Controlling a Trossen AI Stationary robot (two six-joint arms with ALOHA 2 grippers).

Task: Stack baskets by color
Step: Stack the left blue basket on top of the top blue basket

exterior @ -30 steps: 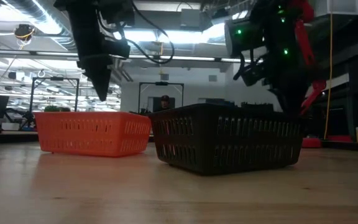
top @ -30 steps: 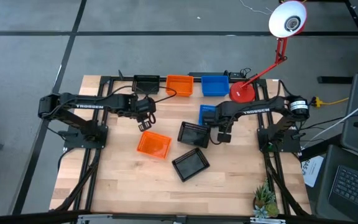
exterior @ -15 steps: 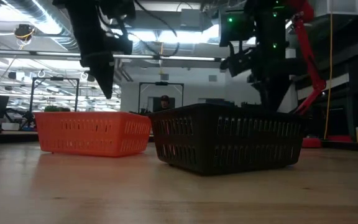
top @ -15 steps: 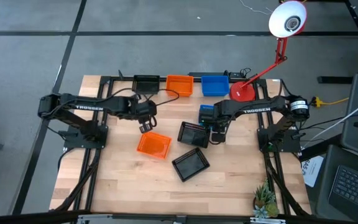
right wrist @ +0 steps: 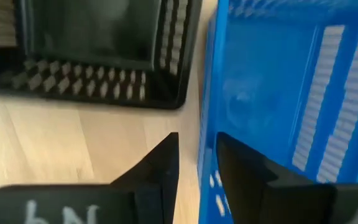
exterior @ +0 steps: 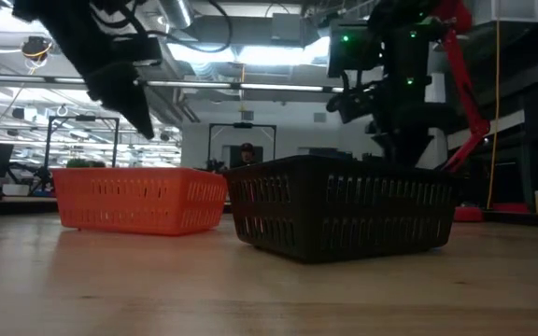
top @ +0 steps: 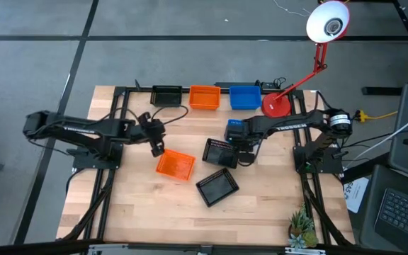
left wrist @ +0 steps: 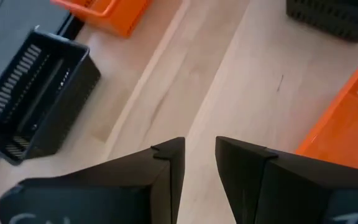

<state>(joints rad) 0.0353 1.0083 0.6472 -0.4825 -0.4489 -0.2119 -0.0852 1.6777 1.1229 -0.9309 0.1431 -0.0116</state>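
Note:
Three stacks stand along the far edge: black (top: 166,95), orange (top: 205,98) and blue (top: 245,97). Loose on the table are an orange basket (top: 175,164), two black baskets (top: 219,151) (top: 217,187) and a blue basket (top: 234,127). My left gripper (top: 157,149) (left wrist: 199,146) hangs open and slanting above bare wood, left of the loose orange basket (left wrist: 347,124). My right gripper (top: 242,150) (right wrist: 196,146) points down, open, with its fingers on either side of the loose blue basket's (right wrist: 278,81) side wall, beside the black basket (right wrist: 92,50). My right gripper comes from above with one finger (right wrist: 163,165) outside and one finger (right wrist: 244,174) inside the blue basket's side wall (right wrist: 205,93). Whether either finger touches the wall, I cannot tell. The basket sits flat on the table.
A red lamp base (top: 276,105) stands at the far right, its arm rising over the right arm. A small plant (top: 302,227) sits at the near right corner. Bare wood (top: 147,212) spreads across the near half of the table.
My left gripper has tipped from pointing down to slanting. My right gripper has tipped to point straight down over the blue basket's wall. No basket has moved.

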